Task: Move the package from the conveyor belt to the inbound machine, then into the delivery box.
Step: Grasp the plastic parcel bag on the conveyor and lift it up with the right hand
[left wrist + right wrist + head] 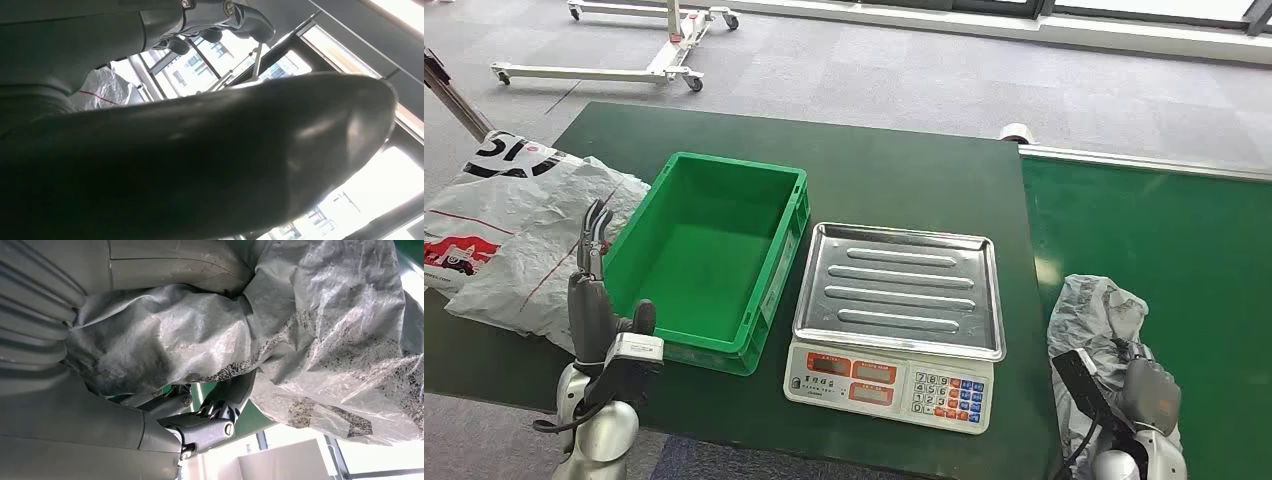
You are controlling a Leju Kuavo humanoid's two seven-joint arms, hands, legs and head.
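The package, a crumpled grey poly bag, lies on the conveyor belt, just right of the scale. It is gripped by the right hand: in the right wrist view the thumb and the dark fingers are seen closed around a bunched fold of the bag. Whether the bag has been raised off the belt cannot be told.

The step in hand is judged to be the pick-up for the move onto the scale. It would be done well if the grip were kept on the gathered fold, the bag lifted high enough for its loose end to pass over the scale's raised rim, and the load set down in the middle of the steel pan, not draped over the keypad. The thin film looks slippery, so a slow carry is advised.

The left hand is held upright just left of the green box, which stands just left of the scale; its fingers are seen straight and slightly apart, and nothing is held. Beyond it, further from the scale, white bags are piled.

Much is obscured. The left wrist view is largely blocked by the dark, blurred thumb. The right hand is cut by the frame edge in the head view, and the bag's contents cannot be made out. The scale's display cannot be read.
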